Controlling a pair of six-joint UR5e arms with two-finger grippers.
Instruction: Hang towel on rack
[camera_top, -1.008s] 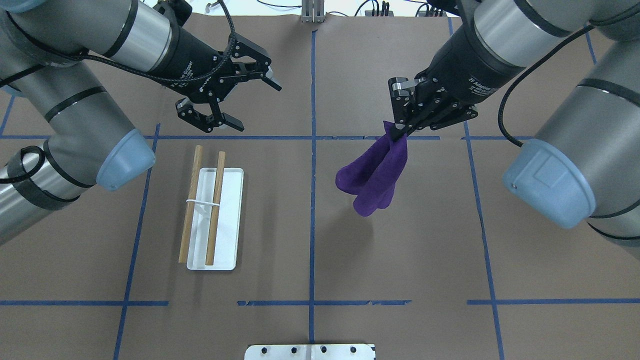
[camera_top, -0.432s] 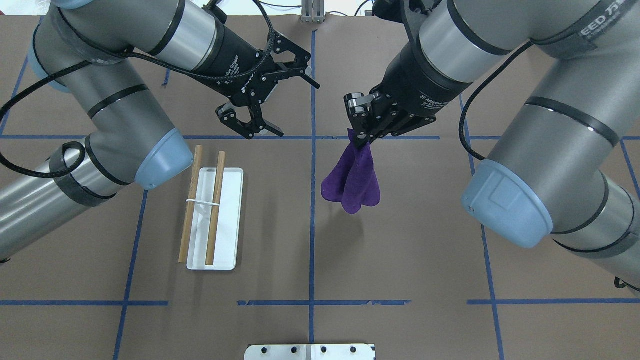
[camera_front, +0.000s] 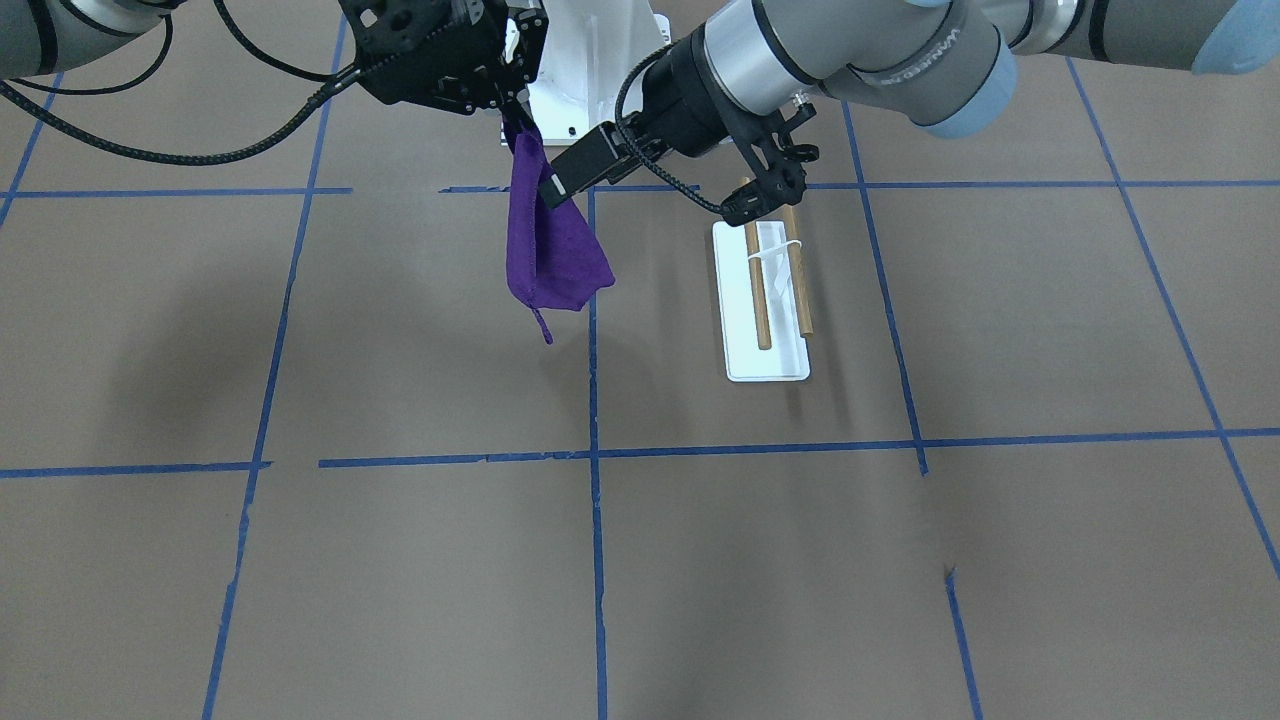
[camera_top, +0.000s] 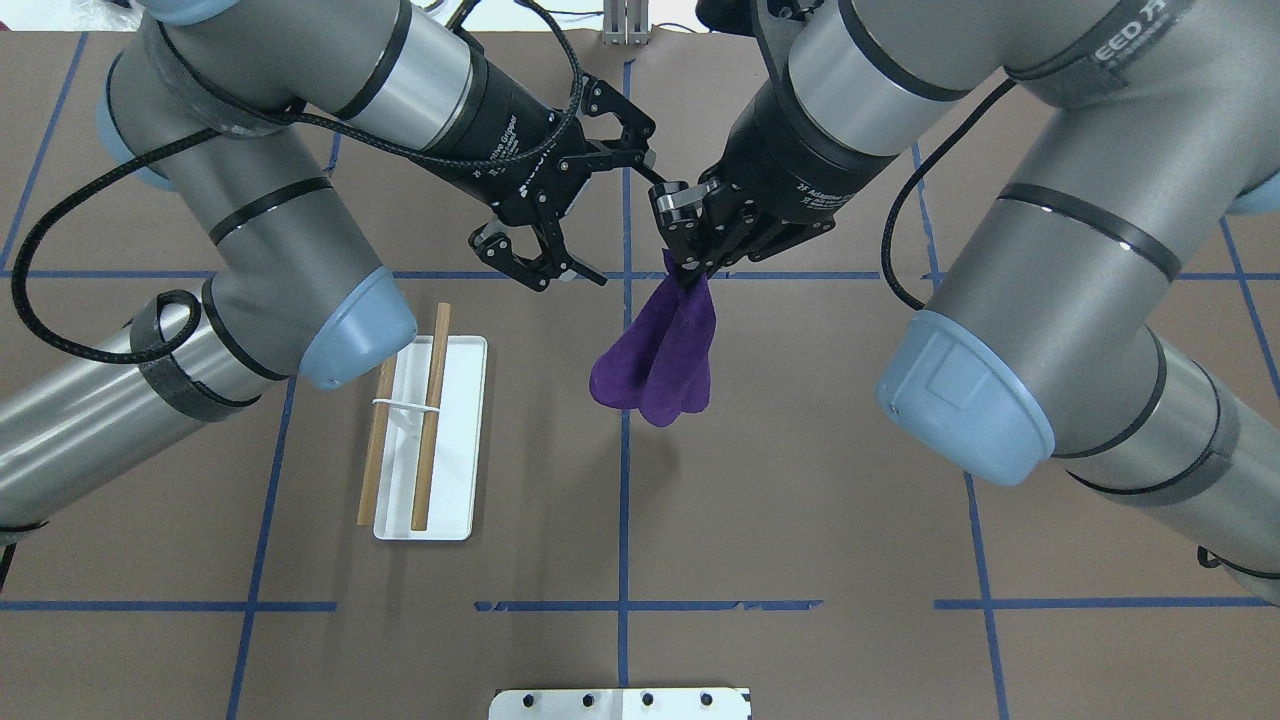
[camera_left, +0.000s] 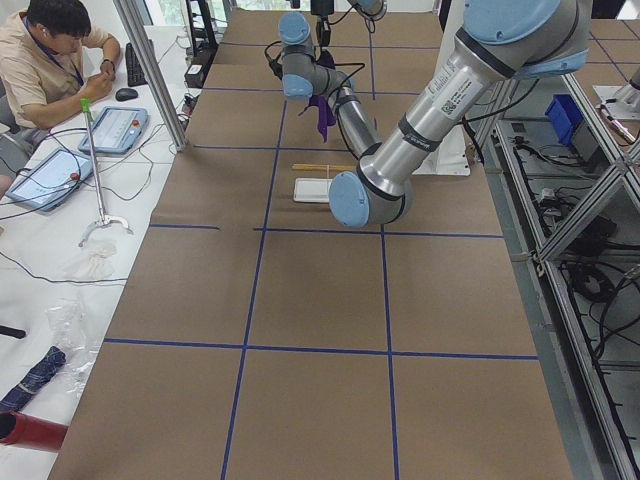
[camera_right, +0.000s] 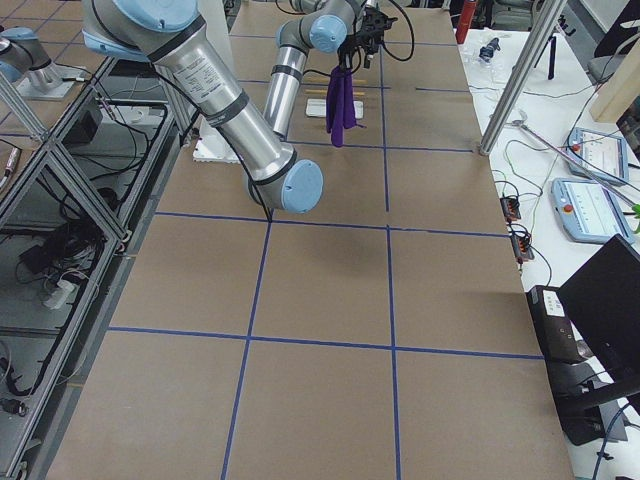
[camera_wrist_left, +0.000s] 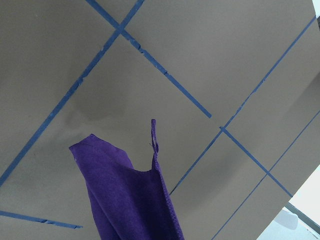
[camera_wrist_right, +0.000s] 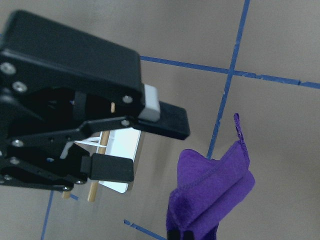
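My right gripper (camera_top: 690, 265) is shut on the top of a purple towel (camera_top: 660, 360), which hangs folded in the air over the table's centre line; the towel also shows in the front view (camera_front: 545, 235). My left gripper (camera_top: 620, 225) is open and empty, just left of the right gripper, with its jaws turned toward the towel's top. In the right wrist view the left gripper (camera_wrist_right: 150, 147) is spread beside the towel (camera_wrist_right: 215, 195). The rack (camera_top: 430, 415), two wooden dowels on a white base plate (camera_top: 460, 470), stands on the left half, apart from both grippers.
The left arm's elbow (camera_top: 350, 330) hangs over the rack's far end. A white bolted pedestal (camera_front: 600, 50) stands at the robot's base. A metal plate (camera_top: 620, 703) lies at the table's far edge. An operator (camera_left: 50, 70) sits beyond the table's side.
Both arms have swung toward the centre. The right gripper has carried the towel leftward to the centre line. The open left gripper has moved right, close to the towel's top.
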